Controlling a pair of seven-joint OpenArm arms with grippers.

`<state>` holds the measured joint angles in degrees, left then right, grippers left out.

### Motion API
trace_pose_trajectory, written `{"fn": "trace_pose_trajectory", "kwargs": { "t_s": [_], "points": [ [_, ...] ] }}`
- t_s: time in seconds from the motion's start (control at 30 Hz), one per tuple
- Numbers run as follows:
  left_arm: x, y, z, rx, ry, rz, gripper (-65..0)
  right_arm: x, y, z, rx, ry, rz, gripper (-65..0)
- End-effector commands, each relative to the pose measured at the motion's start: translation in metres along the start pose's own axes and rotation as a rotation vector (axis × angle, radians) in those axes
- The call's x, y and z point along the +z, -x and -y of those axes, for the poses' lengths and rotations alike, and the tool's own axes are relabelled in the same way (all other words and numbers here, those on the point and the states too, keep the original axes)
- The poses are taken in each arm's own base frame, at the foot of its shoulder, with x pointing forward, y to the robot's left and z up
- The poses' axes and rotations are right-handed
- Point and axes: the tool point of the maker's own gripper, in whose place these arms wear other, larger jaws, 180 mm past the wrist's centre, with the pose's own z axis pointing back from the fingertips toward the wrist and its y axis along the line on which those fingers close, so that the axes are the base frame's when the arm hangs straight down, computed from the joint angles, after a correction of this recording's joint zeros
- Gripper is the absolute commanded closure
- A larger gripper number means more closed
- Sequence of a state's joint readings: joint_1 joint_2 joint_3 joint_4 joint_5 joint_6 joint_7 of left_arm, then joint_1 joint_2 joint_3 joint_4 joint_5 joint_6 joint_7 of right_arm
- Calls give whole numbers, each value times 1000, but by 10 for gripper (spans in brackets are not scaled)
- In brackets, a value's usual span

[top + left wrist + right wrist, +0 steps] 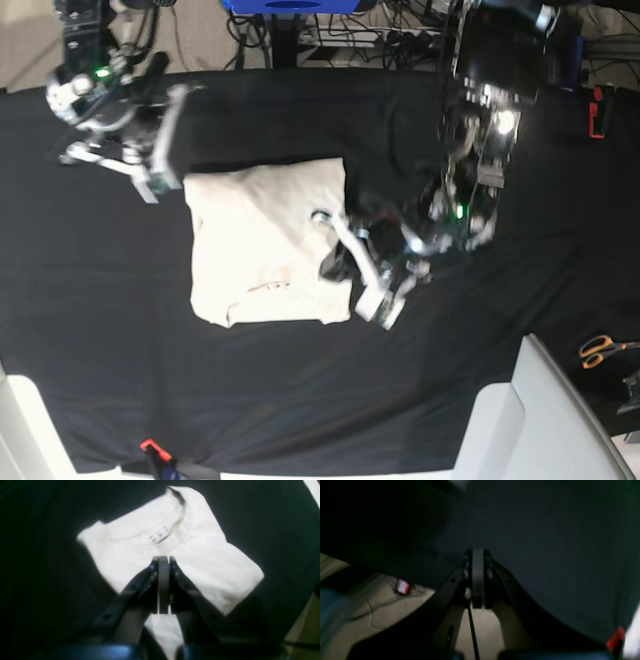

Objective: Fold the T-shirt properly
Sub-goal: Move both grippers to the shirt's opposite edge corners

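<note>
left gripper (163, 562): clenched, empty, angled above folded T-shirt (265, 240) near collar | right gripper (477, 555): clenched, empty, over black cloth (300, 400), away from shirt

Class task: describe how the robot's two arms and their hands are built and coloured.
Each hand, left and right, has two black angled fingers carrying flat grey pads. In the base view the arms are black with silver-white brackets, exposed cables and small green lights; the left arm also shows a bright white light.
</note>
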<state>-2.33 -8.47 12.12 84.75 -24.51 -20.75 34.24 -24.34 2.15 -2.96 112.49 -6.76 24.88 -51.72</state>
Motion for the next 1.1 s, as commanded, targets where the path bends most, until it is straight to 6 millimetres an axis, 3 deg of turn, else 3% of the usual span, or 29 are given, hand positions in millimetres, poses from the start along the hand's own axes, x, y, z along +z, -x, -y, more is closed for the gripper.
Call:
{"fn": "trace_pose_trajectory", "kwargs": {
  "t_s": [0.0, 0.1, 0.2, 0.3, 0.57, 0.77, 0.87, 0.97, 1.07],
  "points": [
    [1, -8, 9, 7, 25, 54, 0, 3, -14, -5, 13, -9, 49, 0],
    [-1, -1, 23, 26, 51, 78, 0, 3, -25, -23, 50, -52, 82, 0],
    [-11, 18, 42, 17, 100, 28, 0, 3, -30, -24, 54, -52, 90, 0],
    [-17, 29, 48, 24, 118, 21, 0, 3, -31, -22, 52, -49, 90, 0],
    [-15, 60, 37, 24, 91, -46, 0, 3, -30, -22, 54, -48, 88, 0],
    [-11, 120, 18, -92, 17, -220, 0, 3, -30, -22, 54, -48, 92, 0],
    [-8, 138, 11, -97, 3, -269, 0, 3, -33, -22, 56, -47, 100, 0],
    [-8, 138, 7, -95, -7, -269, 0, 3, -38, -24, 61, -53, 112, 0],
    [-10, 132, 5, -100, -11, -257, 0, 3, -59, -36, 102, -83, 179, 0]
  ]
}}
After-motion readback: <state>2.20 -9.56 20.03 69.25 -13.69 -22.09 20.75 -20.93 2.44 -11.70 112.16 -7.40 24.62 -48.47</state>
